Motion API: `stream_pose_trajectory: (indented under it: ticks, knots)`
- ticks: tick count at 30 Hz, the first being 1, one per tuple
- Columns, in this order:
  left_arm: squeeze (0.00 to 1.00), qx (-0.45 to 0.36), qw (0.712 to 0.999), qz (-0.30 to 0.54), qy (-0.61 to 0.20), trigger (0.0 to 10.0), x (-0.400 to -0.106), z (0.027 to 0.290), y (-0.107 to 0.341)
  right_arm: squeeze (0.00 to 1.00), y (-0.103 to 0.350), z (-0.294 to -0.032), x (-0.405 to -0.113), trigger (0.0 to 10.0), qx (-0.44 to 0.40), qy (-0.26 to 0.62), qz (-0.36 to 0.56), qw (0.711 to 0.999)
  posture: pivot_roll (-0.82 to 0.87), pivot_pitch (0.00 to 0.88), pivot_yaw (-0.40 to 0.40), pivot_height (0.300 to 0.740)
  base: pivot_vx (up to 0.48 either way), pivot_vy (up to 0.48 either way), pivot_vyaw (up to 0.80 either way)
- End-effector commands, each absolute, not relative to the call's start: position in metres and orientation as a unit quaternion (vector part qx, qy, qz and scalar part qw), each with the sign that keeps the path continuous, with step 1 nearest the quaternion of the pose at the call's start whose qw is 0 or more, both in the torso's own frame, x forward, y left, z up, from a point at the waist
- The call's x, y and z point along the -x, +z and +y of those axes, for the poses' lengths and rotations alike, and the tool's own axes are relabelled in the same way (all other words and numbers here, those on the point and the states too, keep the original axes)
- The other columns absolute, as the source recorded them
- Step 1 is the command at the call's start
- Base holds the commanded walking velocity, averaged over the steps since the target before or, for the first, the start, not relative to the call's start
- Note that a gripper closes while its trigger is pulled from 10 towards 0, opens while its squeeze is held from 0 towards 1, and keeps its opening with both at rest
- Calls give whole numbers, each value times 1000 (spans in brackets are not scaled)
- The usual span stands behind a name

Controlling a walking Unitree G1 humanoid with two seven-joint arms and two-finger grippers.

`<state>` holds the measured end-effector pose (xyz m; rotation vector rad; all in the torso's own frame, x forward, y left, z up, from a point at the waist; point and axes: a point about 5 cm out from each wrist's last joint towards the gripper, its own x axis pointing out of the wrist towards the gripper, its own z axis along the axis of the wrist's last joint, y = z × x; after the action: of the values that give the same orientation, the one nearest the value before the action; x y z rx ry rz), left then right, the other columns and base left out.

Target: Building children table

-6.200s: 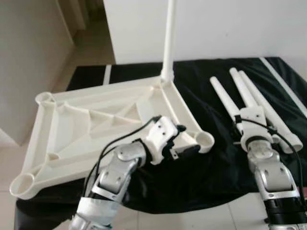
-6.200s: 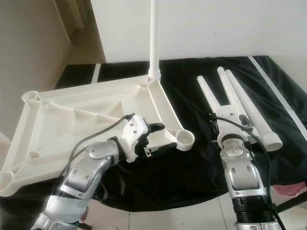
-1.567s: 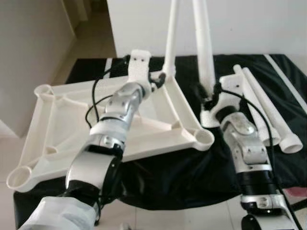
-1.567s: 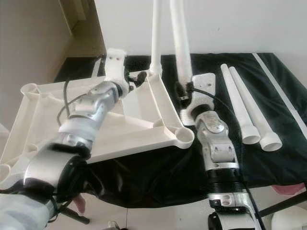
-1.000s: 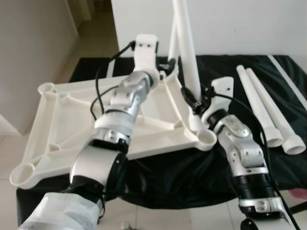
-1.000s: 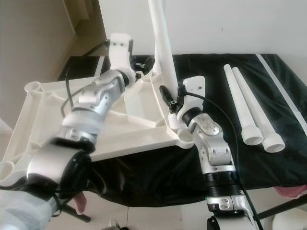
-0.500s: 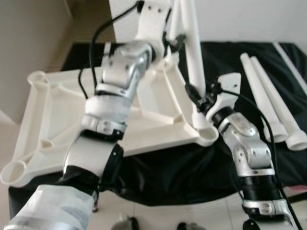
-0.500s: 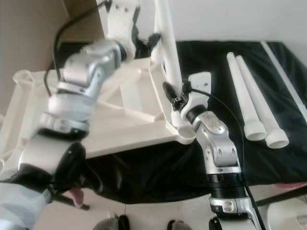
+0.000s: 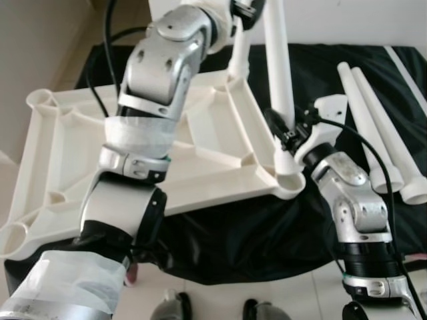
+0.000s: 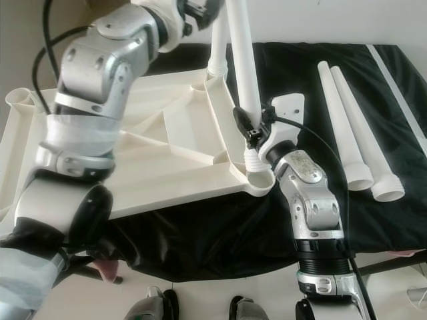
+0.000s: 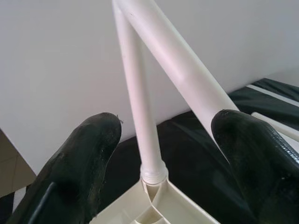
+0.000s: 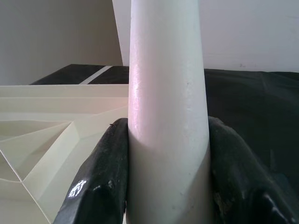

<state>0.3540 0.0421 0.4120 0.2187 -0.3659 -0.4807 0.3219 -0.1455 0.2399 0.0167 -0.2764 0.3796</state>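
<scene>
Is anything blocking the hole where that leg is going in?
No. The right pincer holds the table leg, and its bottom end sits right at the corner socket of the tabletop with nothing visible between.

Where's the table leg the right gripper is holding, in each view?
Left eye view: leg centre-right, foot at the near corner socket.
Right eye view: leg centre, above the same socket.
Left wrist view: the thicker slanted tube.
Right wrist view: central, between the fingers.
Shared landmark: the fitted leg.
</scene>
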Motion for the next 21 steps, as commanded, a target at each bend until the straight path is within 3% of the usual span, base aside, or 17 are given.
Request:
stream_pose_trajectory:
  ticks: [1,11,16,21]
  knots:
    - [0,-103,950,-205,-213,10000,-346,42,426,0,235,-146,-322,10000,-11,187,-120,975,-26,203,-23,740,0,0,0]
    - [0,-110,941,-275,-165,10000,-330,66,448,0,240,-147,-326,10000,-11,187,-127,974,-16,180,-26,740,0,0,0]
    - [0,-114,944,-271,-147,10000,-331,72,447,0,241,-147,-326,10000,-12,186,-131,974,-14,175,-26,740,0,0,0]
    - [0,-99,956,-227,-156,10000,-339,80,417,0,246,-148,-326,10000,-13,184,-139,973,-27,163,-23,740,0,0,0]
